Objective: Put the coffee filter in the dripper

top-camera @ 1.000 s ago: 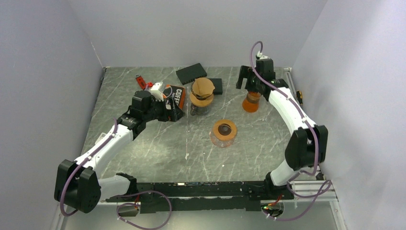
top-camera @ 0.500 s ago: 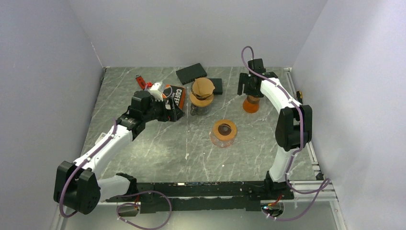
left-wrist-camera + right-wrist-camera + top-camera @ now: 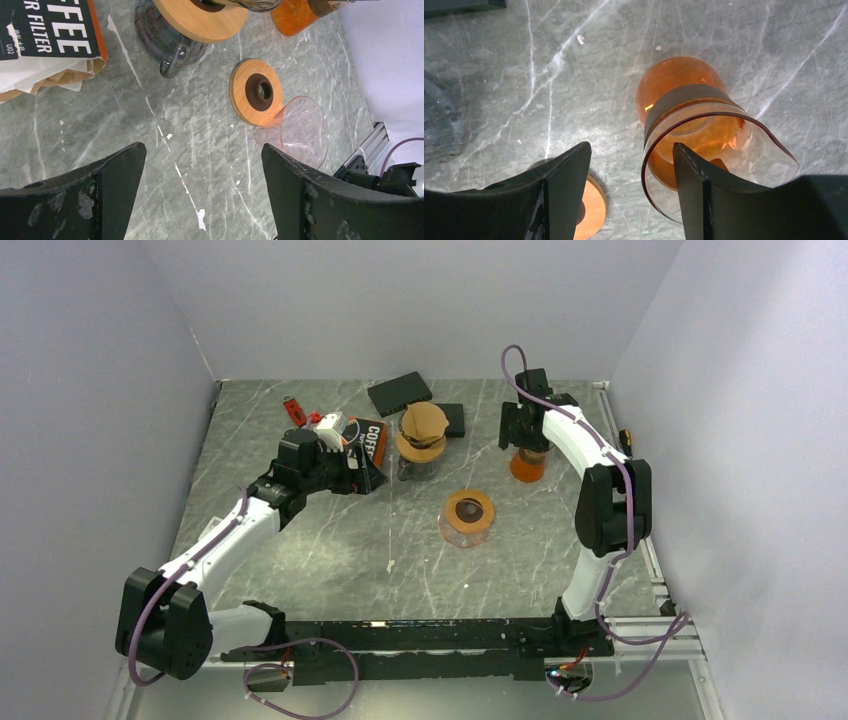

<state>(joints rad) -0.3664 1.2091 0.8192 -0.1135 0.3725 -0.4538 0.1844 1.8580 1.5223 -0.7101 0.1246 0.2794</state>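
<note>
Currently the left gripper (image 3: 200, 150) is spread wide and empty, hovering over the surface (image 3: 150, 165) just beside the filter box (image 3: 45, 25). Paper filters (image 3: 42, 80) poke out of the box's open end; one is already in the dripper. The dripper (image 3: 467, 512) stands upright on the glass pot, beside the box. The right gripper (image 3: 630, 147) is part spread and pinches nothing. 1 finger sits outside the orange jug (image 3: 679, 85) and the other looks to be inside its rim, with the glass wall between them; contact is not certain.

Judged risks:
1. The jug is not part of the task. If the right fingers press that thin rim off-centre, the jug may tip or skid.
2. The filters are nested, so a wide grab could pull out 2 or more, or drag the light box along.
3. A dripper on a pot can tip when the filter in it is pushed.
4. The glass pot (image 3: 165, 35) stands near the box, and a careless swing of the left arm could knock it.
</note>
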